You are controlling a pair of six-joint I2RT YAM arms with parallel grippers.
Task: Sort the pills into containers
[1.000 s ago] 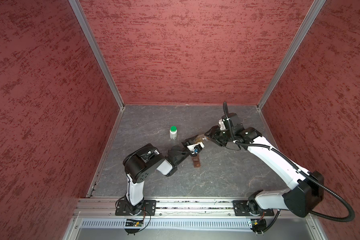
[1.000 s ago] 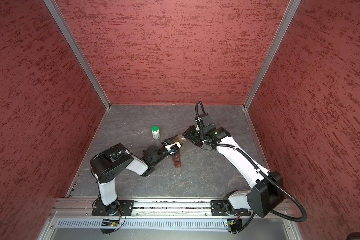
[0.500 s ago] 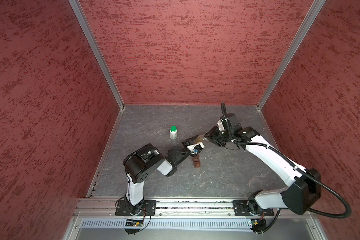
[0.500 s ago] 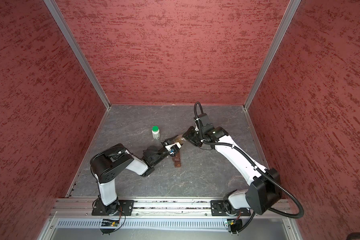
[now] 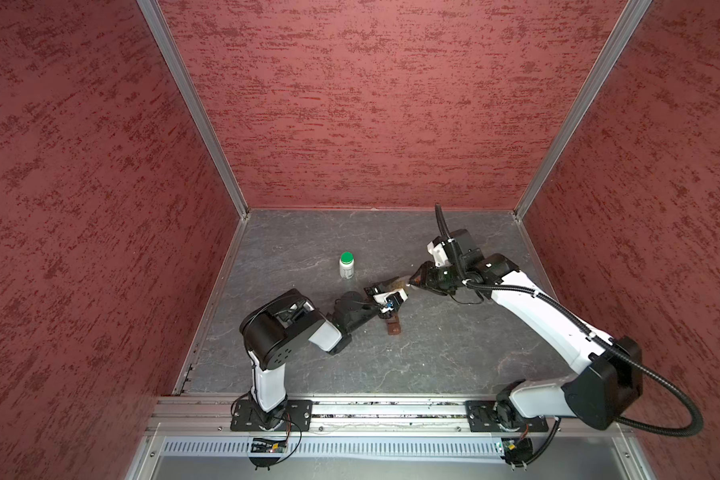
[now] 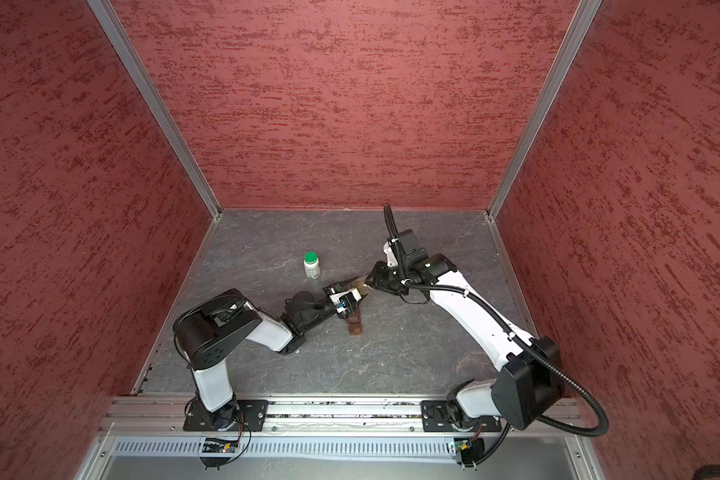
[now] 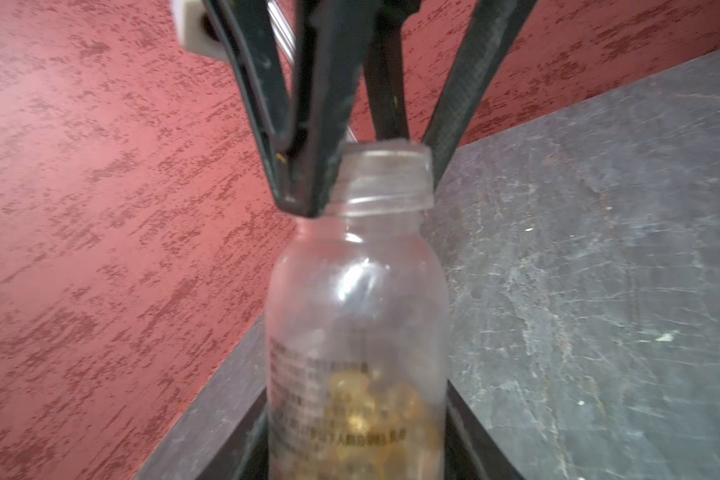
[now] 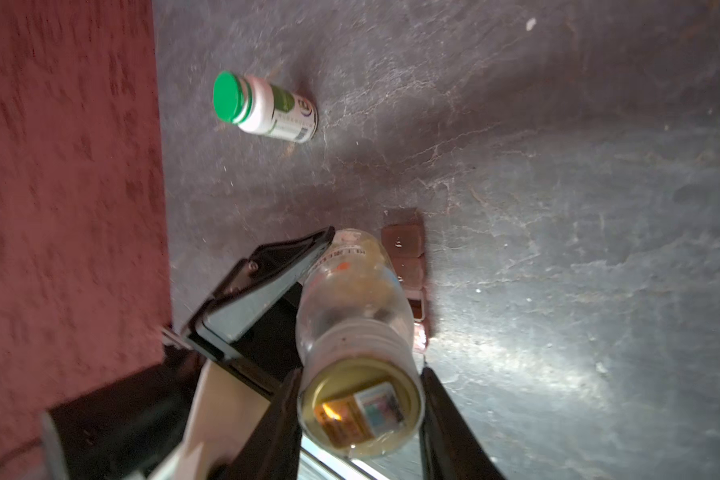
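Left wrist view: clamping the lower body of the clear bottle [image 7: 356,291] in the left gripper [image 7: 356,395], carrying amber pills [image 7: 375,411] heaped at its base and showing dark label print too blurred for reading. Pinching that bottle's neck from both sides with the right gripper [image 8: 360,386], holding it near the brown pill organiser [image 8: 404,245] lying on the grey floor [image 8: 558,208]. Standing upright well apart from them in a top view: white bottle [image 5: 346,270] with green cap [image 5: 346,257], wearing a green-printed label and barcode, wording too small for reading.
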